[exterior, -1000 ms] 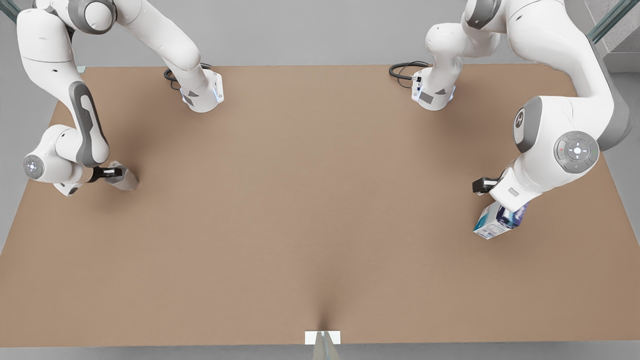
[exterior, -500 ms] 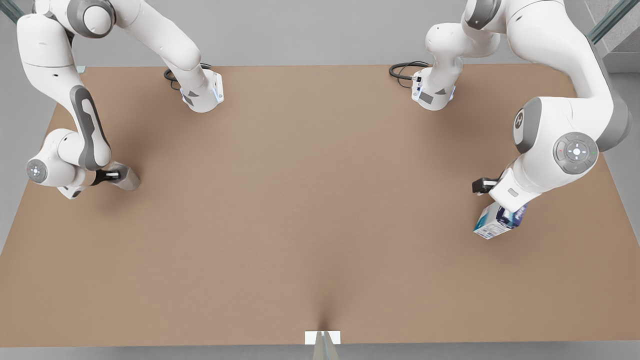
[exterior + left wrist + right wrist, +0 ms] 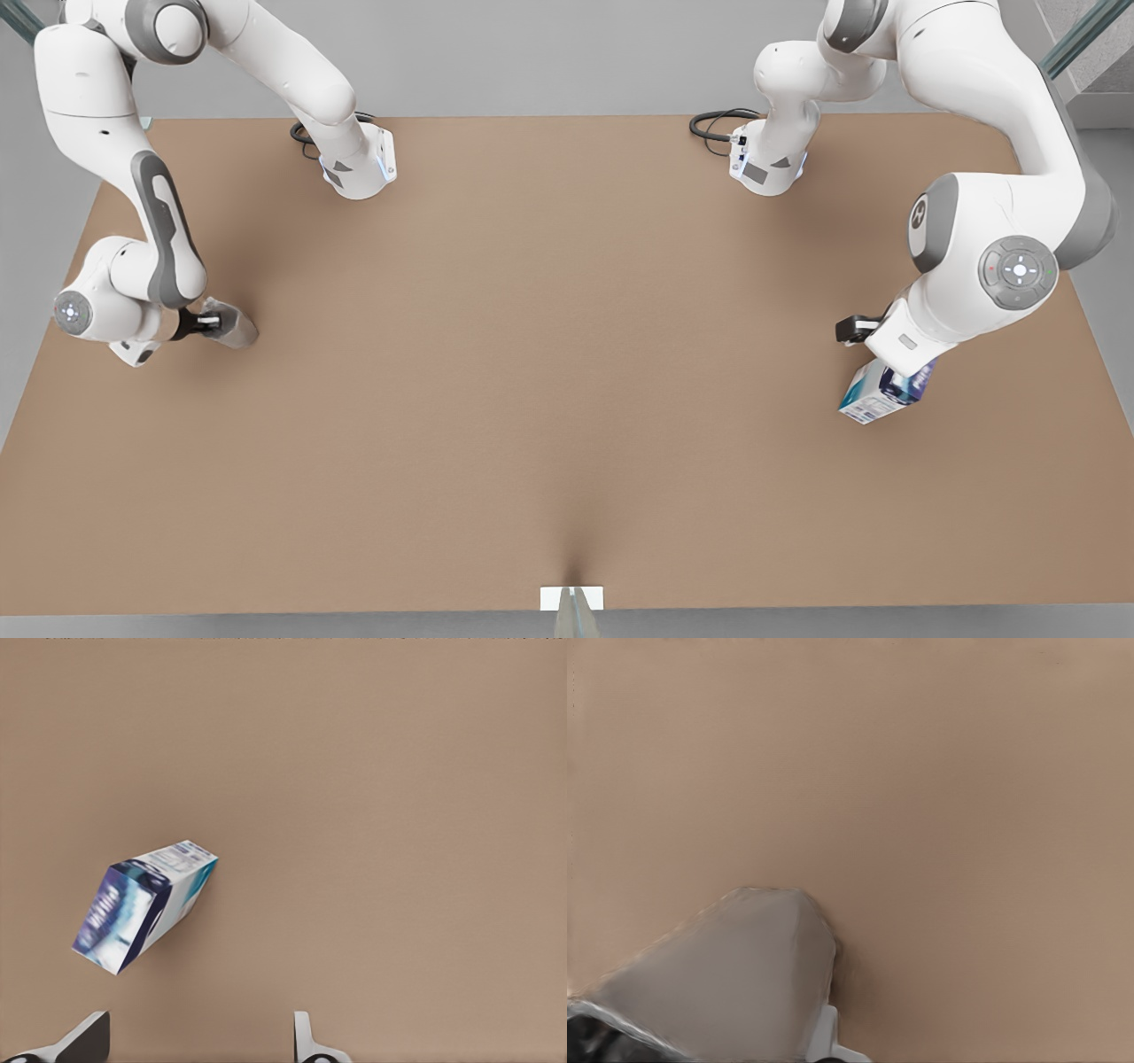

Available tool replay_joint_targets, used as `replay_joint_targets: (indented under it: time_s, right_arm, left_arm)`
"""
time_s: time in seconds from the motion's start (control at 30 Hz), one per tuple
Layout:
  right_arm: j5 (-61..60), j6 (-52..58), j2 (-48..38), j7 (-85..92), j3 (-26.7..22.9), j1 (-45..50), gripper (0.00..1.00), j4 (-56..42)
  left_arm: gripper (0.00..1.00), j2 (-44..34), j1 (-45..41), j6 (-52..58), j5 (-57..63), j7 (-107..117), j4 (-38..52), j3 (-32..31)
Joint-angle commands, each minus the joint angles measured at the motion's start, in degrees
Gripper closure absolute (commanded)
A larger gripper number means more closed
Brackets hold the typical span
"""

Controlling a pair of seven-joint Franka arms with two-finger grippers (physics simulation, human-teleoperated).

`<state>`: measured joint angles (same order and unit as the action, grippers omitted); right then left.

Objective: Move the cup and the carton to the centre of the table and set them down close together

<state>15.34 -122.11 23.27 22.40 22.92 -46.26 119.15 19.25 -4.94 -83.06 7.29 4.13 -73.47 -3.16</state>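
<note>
One cup [image 3: 232, 324] and one carton [image 3: 881, 392] sit near opposite short edges of the counter [image 3: 549, 372]. The right end effector [image 3: 210, 321] grips the cup between closed fingers. The left end effector [image 3: 199, 1041] hovers over the carton, fingers spread apart and empty.

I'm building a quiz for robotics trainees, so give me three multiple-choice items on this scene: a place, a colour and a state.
1. In the front view, where is the carton?
A. Near the left edge
B. At the centre
C. Near the right edge

2. What colour is the table?
A. Tan-brown
B. White
C. Green

3. How is the left gripper?
A. Open
B. Shut on the carton
C. Shut on the cup

Answers:
1 C: the carton lies at the front view's right.
2 A: the table is plain tan-brown.
3 A: the left gripper has its fingers spread, apart from the carton; the right gripper, at the front view's left, holds the cup.
</note>
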Motion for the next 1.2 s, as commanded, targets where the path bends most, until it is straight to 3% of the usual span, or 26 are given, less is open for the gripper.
replay_joint_targets:
  time_s: [0.0, 0.13, 0.3, 0.37, 0.43, 0.53, 0.67, 0.83, 0.87, 0.9, 1.0, 1.17]
  right_arm:
    - [0.57, -0.05, 0.02, -0.42, 0.02, 0.82, 0.76, -0.15]
    - [-4.53, 0.73, 0.29, -0.78, -0.07, 12.86, 0.74, -3.13]
    - [-13.5, 1.35, 6.79, -10.18, -1.12, 34.66, 0.74, -15.35]
    - [-19.21, 1.35, 10.04, -13.87, -7.89, 47.84, 0.74, -22.29]
    - [-21.49, 1.35, 13.55, -18.09, -10.44, 55.05, 0.73, -28.27]
    - [-31.68, 2.49, 20.05, -21.07, -22.12, 70.34, 0.73, -40.04]
    - [-42.41, 3.81, 29.02, -23.8, -33.64, 81.94, 0.73, -52.18]
    - [-46.28, 1.44, 35.79, -26.79, -37.51, 83.97, 0.71, -60.7]
    - [-46.28, 1.26, 36.41, -27.49, -37.51, 83.97, 0.66, -60.97]
    - [-46.28, 1.18, 36.5, -27.5, -37.51, 83.97, 0.39, -60.97]
    - [-46.28, 0.12, 37.02, -27.58, -37.51, 83.97, 0.0, -61.67]
    - [-46.28, 0.12, 37.02, -27.5, -37.51, 83.97, 0.0, -61.67]
  left_arm:
    - [0.0, -0.01, -0.07, 0.0, 0.01, 0.0, 0.0, 0.0]
    - [0.0, -0.01, -0.07, 0.0, 0.01, 0.0, 0.0, 0.09]
    - [0.0, -0.88, 0.2, 1.32, -0.52, 0.09, 0.61, 0.35]
    - [0.0, -1.32, 0.9, 1.85, -0.34, -0.61, 0.7, 0.53]
    - [0.0, -3.08, 1.34, 1.85, -0.61, -1.05, 1.84, 0.61]
    - [0.0, -3.17, 7.58, -0.44, -4.65, -16.69, 1.75, 1.14]
    - [0.0, -6.15, 10.3, -6.23, -4.3, -21.09, -3.69, 1.41]
    - [0.0, -6.6, 8.81, -16.26, -4.39, -24.08, -11.34, 1.14]
    - [0.0, -6.77, 8.02, -15.73, -4.39, -24.17, -11.78, 1.14]
    - [0.0, -6.86, 7.93, -15.29, -4.39, -24.34, -11.87, 1.14]
    - [0.01, -7.04, 8.63, -15.12, -5.0, -25.75, -14.59, 1.14]
    - [0.01, -7.3, 15.93, -15.91, -5.09, -40.86, -17.14, 0.97]
